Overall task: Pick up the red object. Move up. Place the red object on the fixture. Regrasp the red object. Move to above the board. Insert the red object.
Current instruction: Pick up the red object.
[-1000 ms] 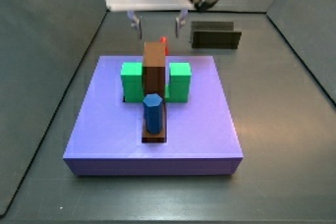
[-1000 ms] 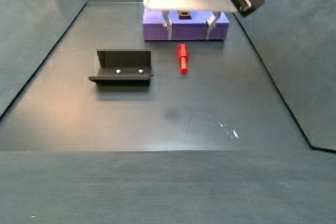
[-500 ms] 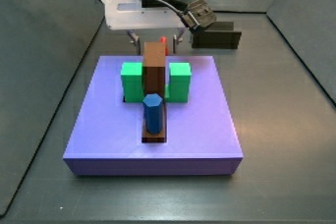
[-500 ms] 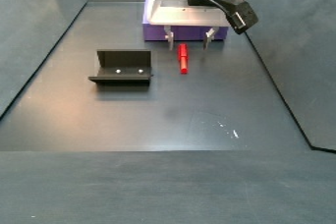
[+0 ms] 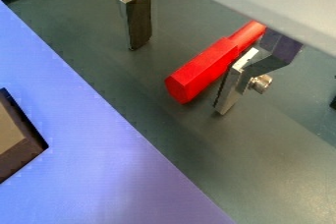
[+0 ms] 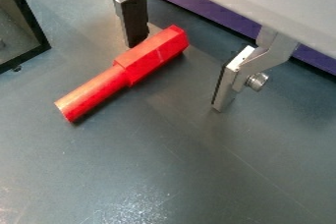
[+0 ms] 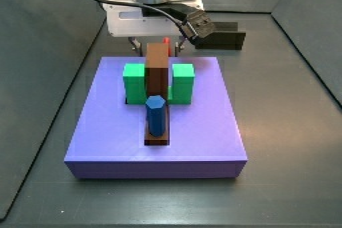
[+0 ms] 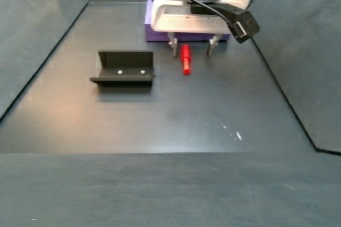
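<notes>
Likely light, rigid, slick: red object (image 6: 122,72) flat on floor. Gripper (image 6: 178,56) low, jaws spread astride thicker end; pinch there, across its flats.

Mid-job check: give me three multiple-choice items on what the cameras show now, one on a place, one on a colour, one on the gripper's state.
1. Where is the red object?
A. on the floor between the fingers
B. on the fixture
C. in the board

2. What colour is the hexagonal peg?
A. green
B. blue
C. brown

3. The gripper is:
A. shut on the piece
B. open, low over the floor
C. out of view

Key: 1 A, it lies flat on the floor; 2 B, a side view shows it; 3 B, gaps beside both fingers.
</notes>
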{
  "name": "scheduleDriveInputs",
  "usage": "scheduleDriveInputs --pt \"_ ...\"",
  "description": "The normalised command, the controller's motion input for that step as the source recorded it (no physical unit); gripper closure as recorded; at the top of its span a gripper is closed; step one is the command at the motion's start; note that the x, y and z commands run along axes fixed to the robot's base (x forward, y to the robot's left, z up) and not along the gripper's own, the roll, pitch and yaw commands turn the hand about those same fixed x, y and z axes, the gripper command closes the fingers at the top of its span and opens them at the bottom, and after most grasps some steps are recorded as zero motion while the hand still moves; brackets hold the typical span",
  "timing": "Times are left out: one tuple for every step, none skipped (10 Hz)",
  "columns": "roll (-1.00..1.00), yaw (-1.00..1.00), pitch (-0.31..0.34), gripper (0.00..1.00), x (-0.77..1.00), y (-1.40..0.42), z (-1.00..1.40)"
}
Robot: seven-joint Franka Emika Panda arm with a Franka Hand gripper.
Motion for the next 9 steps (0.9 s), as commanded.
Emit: scheduleDriveInputs --pt "0.00 0.00 0.000 1.00 0.00 0.00 0.00" --pt "0.00 0.00 0.000 1.00 0.00 0.00 0.00" --pt "0.00 0.00 0.000 1.00 0.00 0.00 0.00" --pt "0.00 0.00 0.000 1.00 0.00 0.00 0.00" --pt "0.00 0.00 0.000 1.00 0.00 0.00 0.00" --pt "0.00 0.00 0.000 1.00 0.00 0.00 0.00" --pt "0.00 0.00 0.000 1.00 0.00 0.00 0.00" --pt "0.00 0.00 0.000 1.00 0.00 0.00 0.00" --pt "0.00 0.00 0.000 1.00 0.00 0.00 0.00"
